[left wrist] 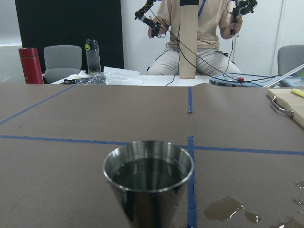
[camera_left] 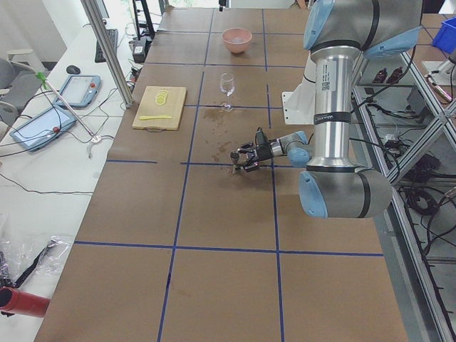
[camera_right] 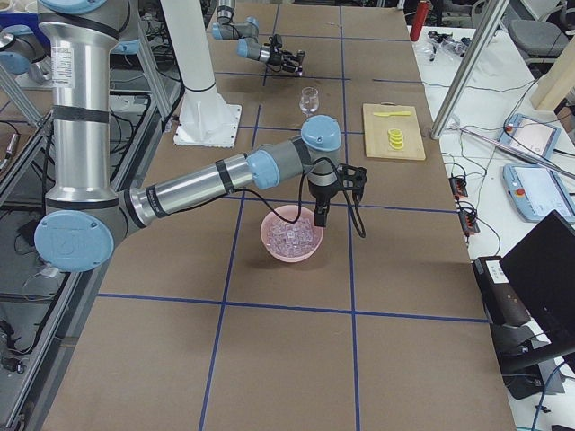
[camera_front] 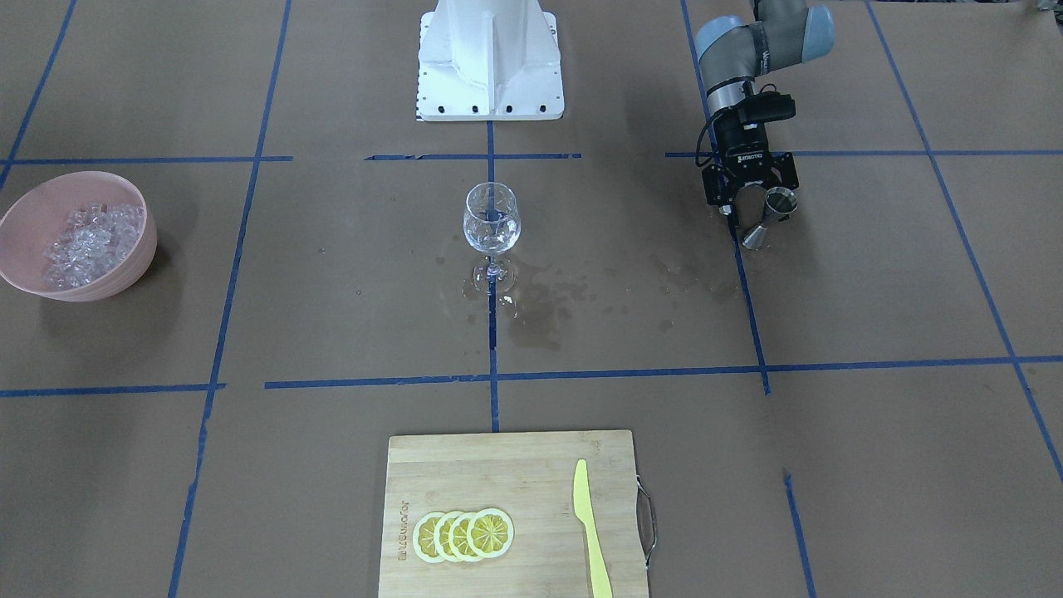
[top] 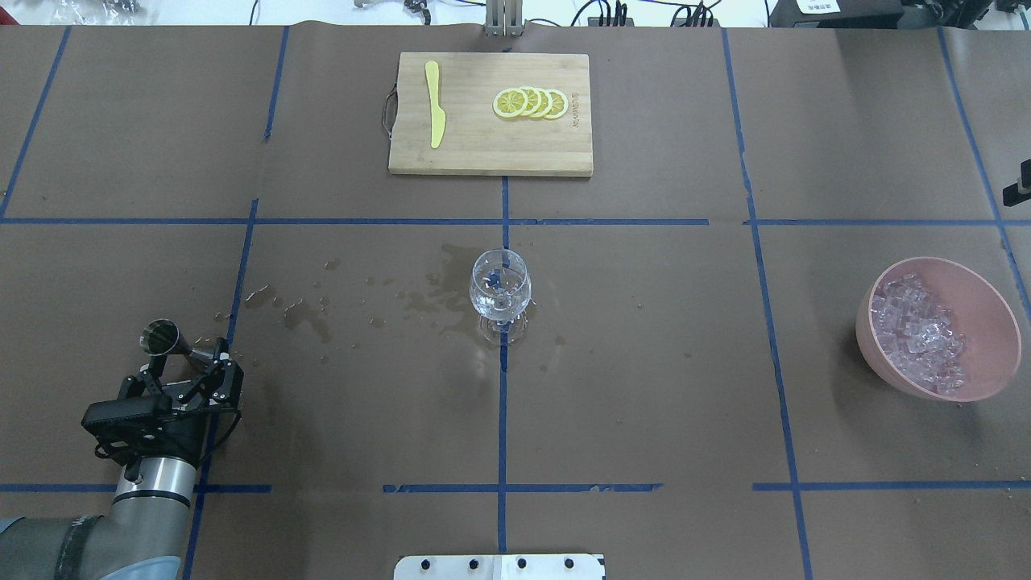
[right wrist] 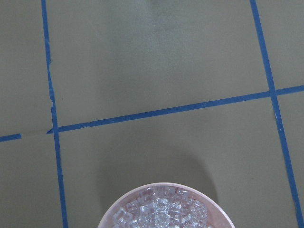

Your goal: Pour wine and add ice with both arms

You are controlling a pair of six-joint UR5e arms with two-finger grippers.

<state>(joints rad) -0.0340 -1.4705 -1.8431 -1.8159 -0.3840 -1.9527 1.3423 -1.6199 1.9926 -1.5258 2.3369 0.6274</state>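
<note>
**A filled metal jigger (camera_front: 768, 218) stands between the left gripper's open fingers, well apart from a wine glass (camera_front: 491, 218).**

The left gripper's fingers are only starting to close around the jigger's waist, and the jigger stands upright with dark liquid near its brim. The wine glass stands well off to this gripper's right, at the table's middle, with wet patches (camera_front: 540, 311) lying between them. The glass appears nearly empty, though clear glass makes this hard to judge. The ice (camera_front: 91, 241) is heaped in a pink bowl (camera_front: 25, 224), far beyond the glass from the left gripper and just beneath the right gripper (camera_right: 321, 214). The right gripper's fingers are spread. For a good pour, the jigger should be carried level until its lip is over the glass mouth, then tipped slowly, since the wet patches suggest liquid is easily lost.
</note>
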